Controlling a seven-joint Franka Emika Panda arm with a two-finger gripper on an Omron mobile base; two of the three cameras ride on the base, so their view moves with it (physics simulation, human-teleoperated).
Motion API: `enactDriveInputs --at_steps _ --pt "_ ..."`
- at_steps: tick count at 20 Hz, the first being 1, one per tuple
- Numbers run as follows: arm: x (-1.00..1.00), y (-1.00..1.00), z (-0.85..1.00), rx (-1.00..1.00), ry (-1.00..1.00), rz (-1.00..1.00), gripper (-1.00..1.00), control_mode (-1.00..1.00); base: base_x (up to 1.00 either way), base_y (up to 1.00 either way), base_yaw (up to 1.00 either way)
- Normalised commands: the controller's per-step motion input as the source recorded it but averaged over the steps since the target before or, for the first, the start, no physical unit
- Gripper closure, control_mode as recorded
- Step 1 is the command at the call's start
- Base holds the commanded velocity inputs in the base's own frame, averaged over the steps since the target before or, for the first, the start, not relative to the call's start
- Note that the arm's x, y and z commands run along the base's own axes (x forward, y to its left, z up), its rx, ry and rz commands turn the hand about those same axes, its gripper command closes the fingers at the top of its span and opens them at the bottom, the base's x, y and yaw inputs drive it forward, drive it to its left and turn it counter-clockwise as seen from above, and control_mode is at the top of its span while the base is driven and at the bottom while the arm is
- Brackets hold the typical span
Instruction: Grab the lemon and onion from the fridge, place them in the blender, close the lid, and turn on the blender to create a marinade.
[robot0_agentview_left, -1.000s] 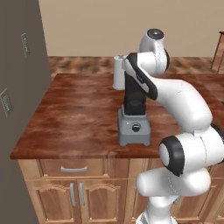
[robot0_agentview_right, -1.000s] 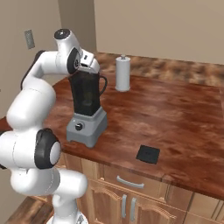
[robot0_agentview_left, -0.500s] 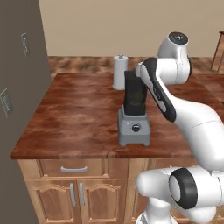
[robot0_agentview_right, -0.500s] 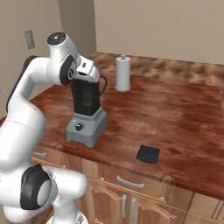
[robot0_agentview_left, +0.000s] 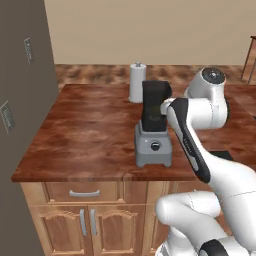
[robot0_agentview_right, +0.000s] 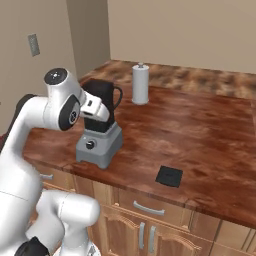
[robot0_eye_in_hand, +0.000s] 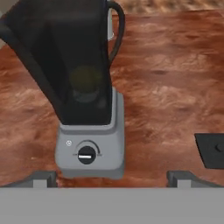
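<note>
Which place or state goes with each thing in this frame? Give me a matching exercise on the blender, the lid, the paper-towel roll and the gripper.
Things:
1. blender
2. lid
3. paper-towel roll
4. gripper

Places or states:
A. lying flat on the counter, off the jar
B. upright near the counter's far edge
C. open, holding nothing, facing the blender's knob
D. standing near the counter's front edge, something yellowish dimly visible inside

Pairs: 1-D, 2-A, 3-B, 4-C

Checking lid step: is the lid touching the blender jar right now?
Apart. The right base view shows the lid lying flat on the counter, bare wood between it and the blender; the hand view shows the same gap.
</note>
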Motion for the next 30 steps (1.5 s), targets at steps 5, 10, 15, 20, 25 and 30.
enactDriveInputs --at_steps 5,10,15,20,25,30 --pt "-0.44 0.0 -0.37 0.0 0.0 0.01 -1.0 -1.0 0.0 0.0 0.0" --pt "0.0 0.0 0.0 0.0 0.0 0.0 -1.0 1.0 -0.91 -0.07 -0.01" --pt "0.0 0.0 0.0 0.0 0.0 0.0 -1.0 1.0 -0.97 -0.43 -0.24" --pt "0.0 0.0 0.0 0.0 0.0 0.0 -1.0 1.0 -0.25 -0.78 -0.6" --pt "0.0 0.0 0.0 0.0 0.0 0.0 -1.0 1.0 0.1 -0.88 -0.67" --pt "0.0 0.0 0.0 0.0 0.0 0.0 -1.0 1.0 0.44 -0.86 -0.58"
